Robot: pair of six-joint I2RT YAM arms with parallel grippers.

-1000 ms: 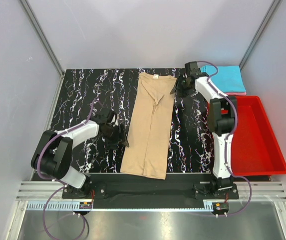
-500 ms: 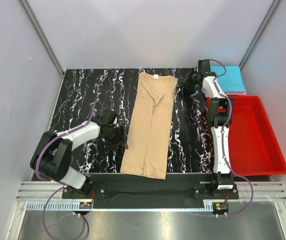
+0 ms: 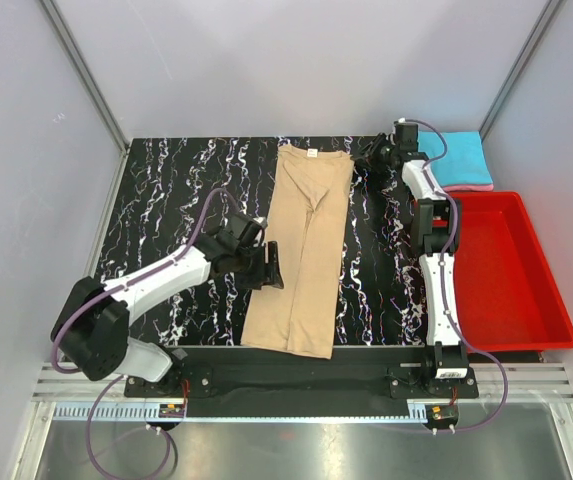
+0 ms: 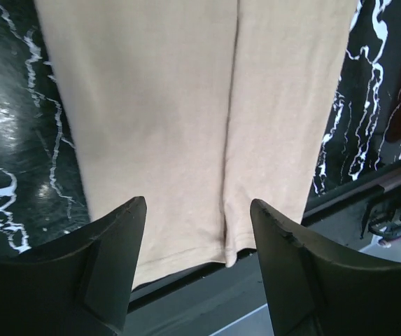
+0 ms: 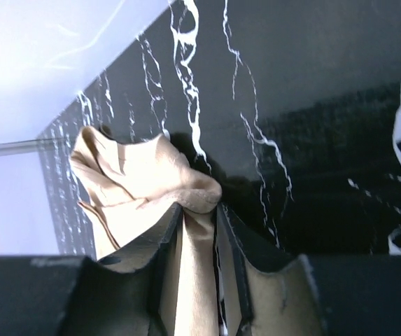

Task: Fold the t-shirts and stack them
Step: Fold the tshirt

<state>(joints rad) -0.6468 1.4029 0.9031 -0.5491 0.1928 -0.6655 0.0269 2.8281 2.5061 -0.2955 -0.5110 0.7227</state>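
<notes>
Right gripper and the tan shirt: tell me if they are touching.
Touching. In the right wrist view the right gripper pinches a bunched fold of the tan shirt between its fingers.

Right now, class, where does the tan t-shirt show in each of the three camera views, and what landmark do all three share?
Top external: tan t-shirt lies lengthwise mid-table, neck label at the far end.
Left wrist: tan t-shirt fills the upper middle, ending near the bottom.
Right wrist: tan t-shirt, a bunched corner, lower left of centre.
Shared landmark: the black, white-veined table.
</notes>
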